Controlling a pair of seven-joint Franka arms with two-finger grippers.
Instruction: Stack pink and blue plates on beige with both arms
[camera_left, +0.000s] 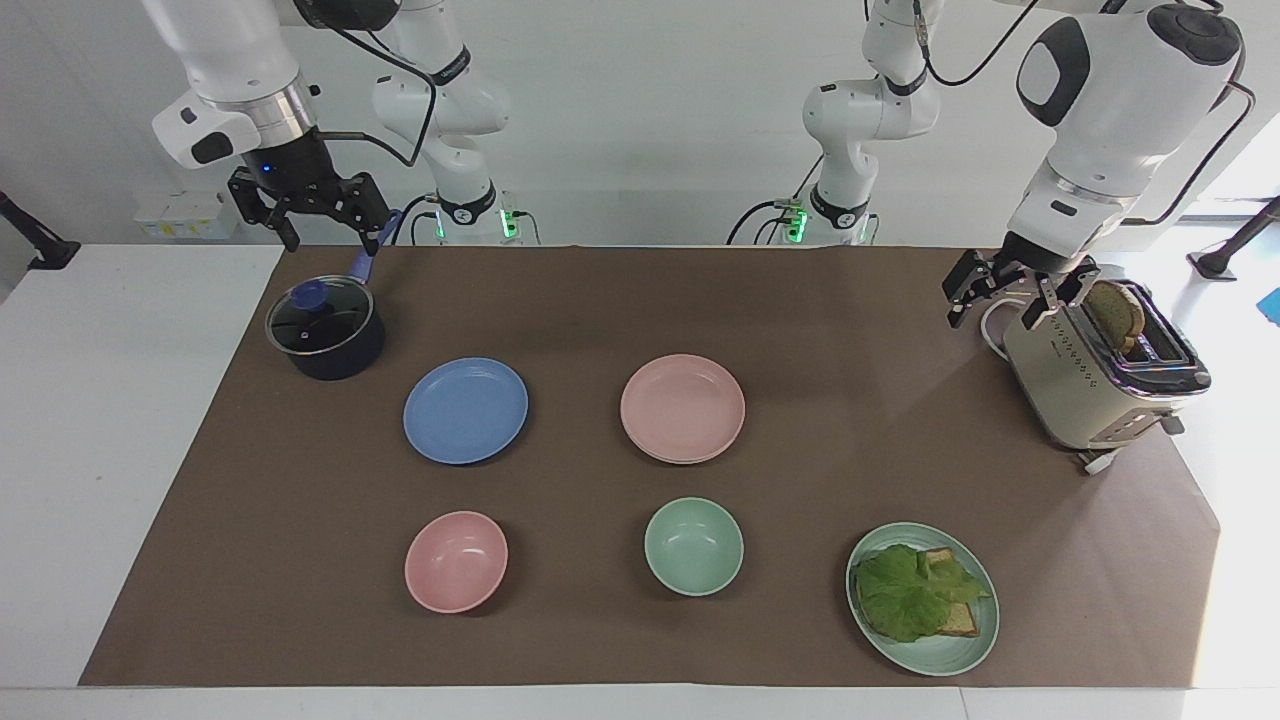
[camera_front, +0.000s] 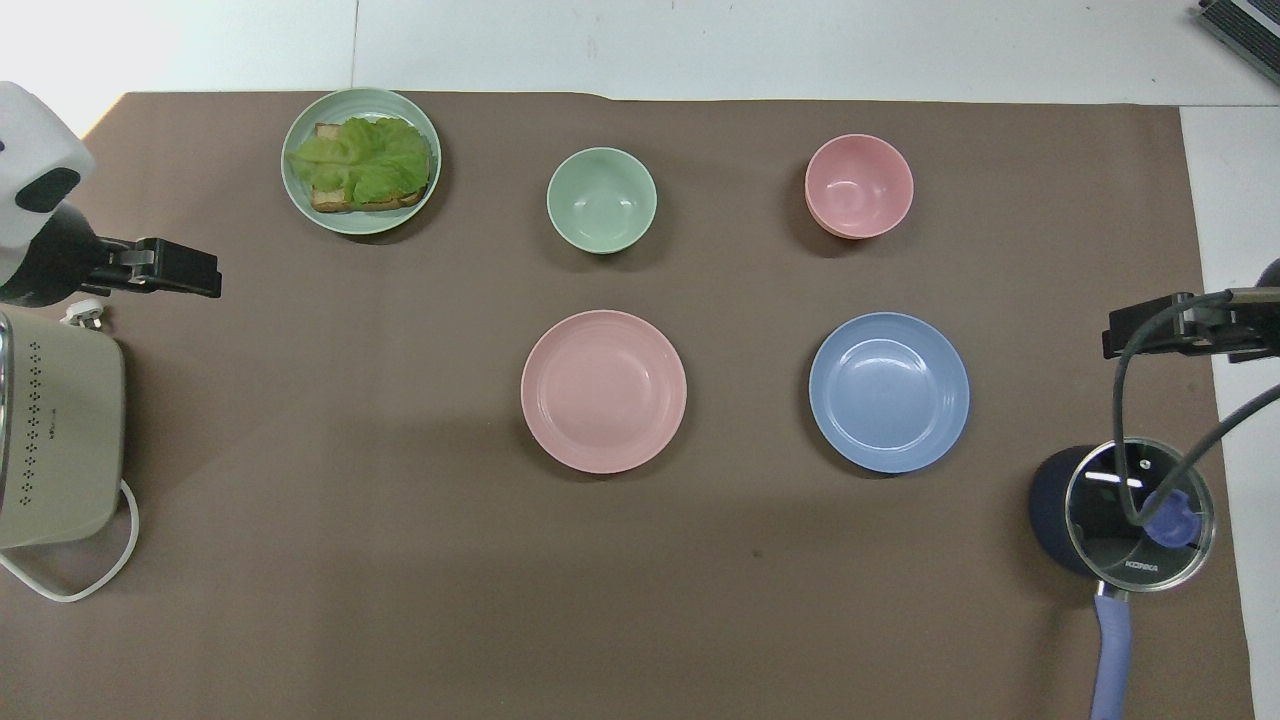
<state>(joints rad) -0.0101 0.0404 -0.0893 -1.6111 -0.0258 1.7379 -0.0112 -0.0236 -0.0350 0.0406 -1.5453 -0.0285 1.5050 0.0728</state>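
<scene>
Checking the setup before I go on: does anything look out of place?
The pink plate seems to sit on another one: a pale rim shows under its edge. Nothing is spilled or tipped.

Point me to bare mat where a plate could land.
Widest bare patch: robot-side mat between pot and toaster, nearer than pink plate and blue plate. Smaller gap between toaster and pink plate. Crowded: the row of lettuce plate, green bowl and pink bowl.
</scene>
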